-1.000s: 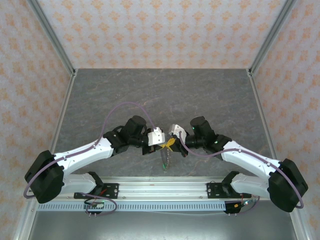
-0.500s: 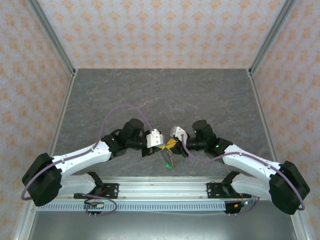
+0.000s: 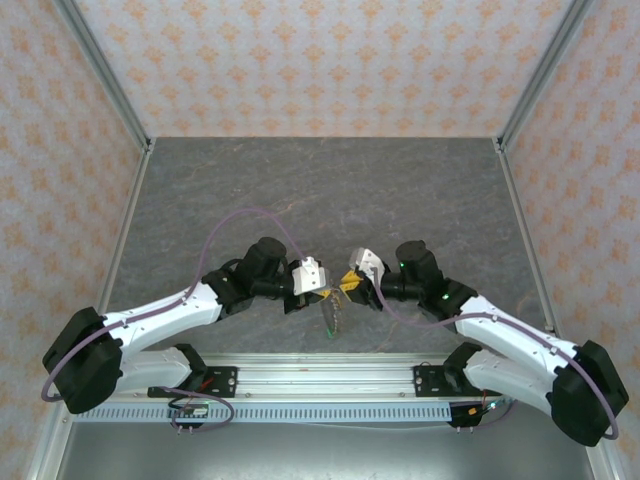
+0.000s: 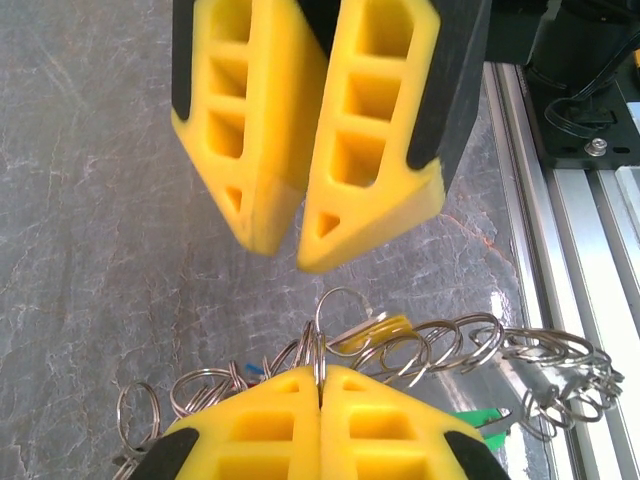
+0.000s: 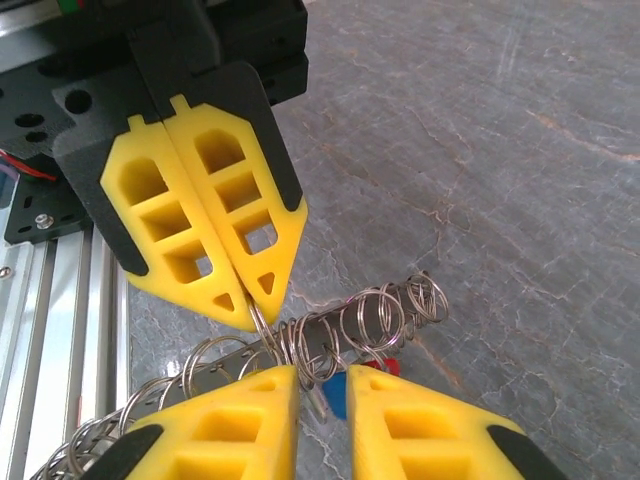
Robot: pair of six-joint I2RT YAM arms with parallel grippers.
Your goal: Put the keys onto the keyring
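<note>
Grey table (image 3: 320,190), keyring (image 4: 420,345) between left fingers (image 4: 260,440)

A grey, marble-veined tabletop (image 3: 320,190) lay evenly lit, with a faint glare. Cream walls (image 3: 320,60) printed with small orange motifs enclosed it on three sides, joined by slanting aluminium corner posts (image 3: 100,70). A slotted aluminium rail (image 3: 320,375) ran along the near edge.
</note>
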